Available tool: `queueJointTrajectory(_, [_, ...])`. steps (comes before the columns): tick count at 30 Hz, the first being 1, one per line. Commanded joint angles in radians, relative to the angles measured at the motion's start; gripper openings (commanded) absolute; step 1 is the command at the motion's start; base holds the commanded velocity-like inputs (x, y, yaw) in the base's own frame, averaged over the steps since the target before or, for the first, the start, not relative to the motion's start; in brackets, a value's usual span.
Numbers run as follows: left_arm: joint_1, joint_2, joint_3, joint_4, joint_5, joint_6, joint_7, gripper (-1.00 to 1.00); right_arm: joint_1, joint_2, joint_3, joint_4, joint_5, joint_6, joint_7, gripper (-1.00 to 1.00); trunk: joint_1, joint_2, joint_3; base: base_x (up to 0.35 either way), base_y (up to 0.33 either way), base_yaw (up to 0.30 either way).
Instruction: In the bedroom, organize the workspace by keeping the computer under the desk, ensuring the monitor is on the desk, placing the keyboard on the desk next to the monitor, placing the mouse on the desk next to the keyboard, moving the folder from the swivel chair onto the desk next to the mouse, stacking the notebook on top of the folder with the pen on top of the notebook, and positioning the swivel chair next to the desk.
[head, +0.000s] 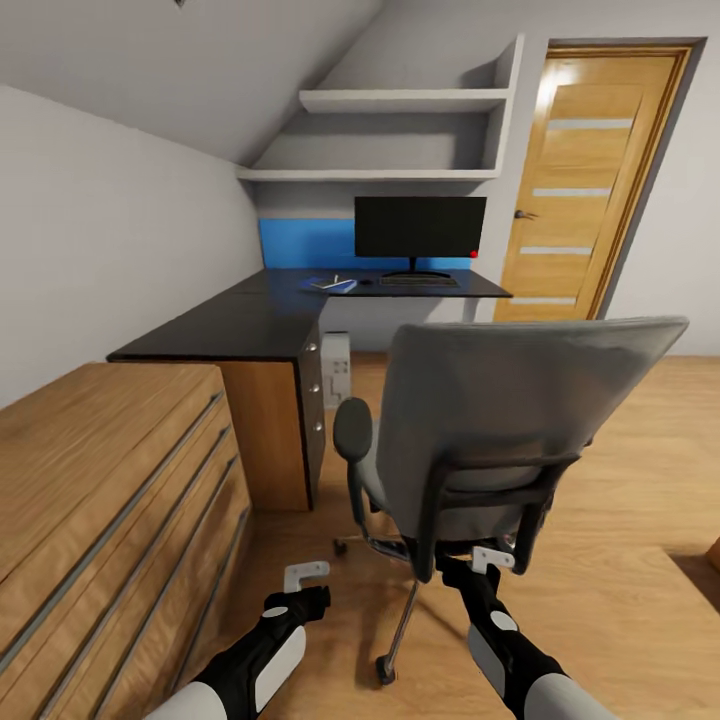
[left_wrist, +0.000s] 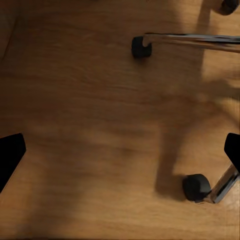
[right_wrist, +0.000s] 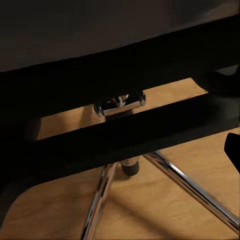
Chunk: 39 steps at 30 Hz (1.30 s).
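Note:
The grey swivel chair (head: 500, 420) stands mid-floor with its backrest toward me, a short way from the black desk (head: 470, 288) with its blue back panel. On the desk are the monitor (head: 420, 228), the keyboard (head: 418, 281), the mouse (head: 366, 282) and the blue folder (head: 335, 286) with a pale pen (head: 336, 279) on top. The notebook is too small to tell apart. The grey computer (head: 336, 368) sits under the desk. My right gripper (head: 492, 558) is open just below the chair's black back frame (right_wrist: 125, 130). My left gripper (head: 305, 572) hangs open over the floor, beside the chair's castors (left_wrist: 196, 187).
A light wooden drawer unit (head: 100, 500) fills the near left. Beyond it is a black cabinet desk (head: 230, 330) with silver knobs. A wooden door (head: 590, 180) is at the back right, with white shelves (head: 400, 100) above the desk. The chair's chrome legs (right_wrist: 190, 185) spread over the wood floor.

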Motion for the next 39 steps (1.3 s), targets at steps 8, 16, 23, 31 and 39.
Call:
queueJointTrajectory(8, [-0.001, -0.001, -0.01, -0.001, 0.006, 0.005, 0.007, 1.0, 0.0, 0.0, -0.003, 0.012, -0.006, -0.005, 0.003, 1.0, 0.0, 0.0, -0.001, 0.0, 0.0, 0.236])
queueJointTrajectory(16, [-0.001, -0.003, -0.013, 0.011, 0.006, 0.005, 0.006, 1.0, 0.0, 0.0, -0.003, 0.012, -0.006, -0.006, 0.003, 1.0, 0.0, 0.0, -0.001, -0.018, 0.0, 0.031])
queueJointTrajectory(23, [-0.001, -0.006, -0.022, 0.017, 0.006, 0.006, 0.006, 1.0, 0.0, 0.0, -0.003, 0.012, -0.006, -0.006, 0.003, 1.0, 0.0, 0.0, -0.001, -0.172, 0.0, 0.003])
queueJointTrajectory(31, [-0.001, -0.006, -0.025, 0.018, 0.006, 0.006, 0.006, 1.0, 0.0, -0.001, -0.004, 0.012, -0.006, -0.006, 0.003, 1.0, 0.0, 0.0, -0.001, -0.306, 0.0, 0.0])
queueJointTrajectory(39, [-0.001, -0.006, -0.026, 0.019, 0.006, 0.006, 0.007, 1.0, 0.0, -0.001, -0.004, 0.013, -0.005, -0.006, 0.003, 1.0, 0.0, 0.0, -0.001, -0.317, -0.043, 0.0])
